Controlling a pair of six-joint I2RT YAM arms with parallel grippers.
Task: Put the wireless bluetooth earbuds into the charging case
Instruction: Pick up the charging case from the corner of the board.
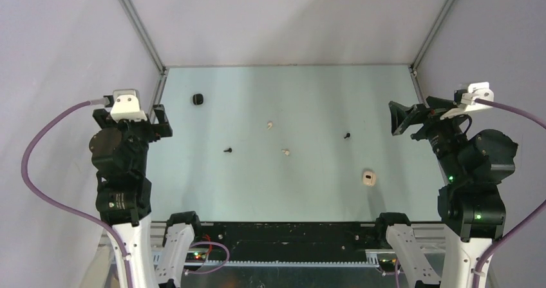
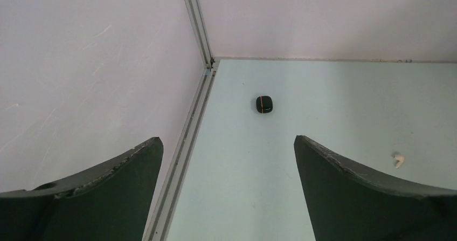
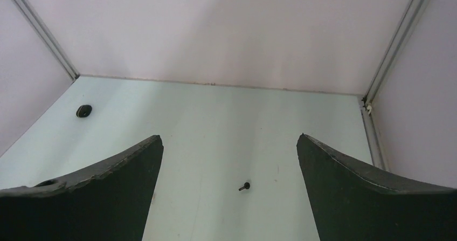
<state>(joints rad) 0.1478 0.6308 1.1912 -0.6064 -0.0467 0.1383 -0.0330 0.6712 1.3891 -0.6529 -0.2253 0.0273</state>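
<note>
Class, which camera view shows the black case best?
The left wrist view: the black case lies unobstructed ahead, large enough to show a thin reddish line across it. The top view shows it only as a small dark blob; the right wrist view, as a small dark oval at its left edge.

Top view high above near edge, looking down over whole surface [image 1: 290, 185]. Wrist views low at left and right sides, facing far wall [image 3: 215, 36]; all three share black case [image 2: 264, 104]

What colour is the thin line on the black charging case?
Reddish; the left wrist view shows the black charging case best.
</note>
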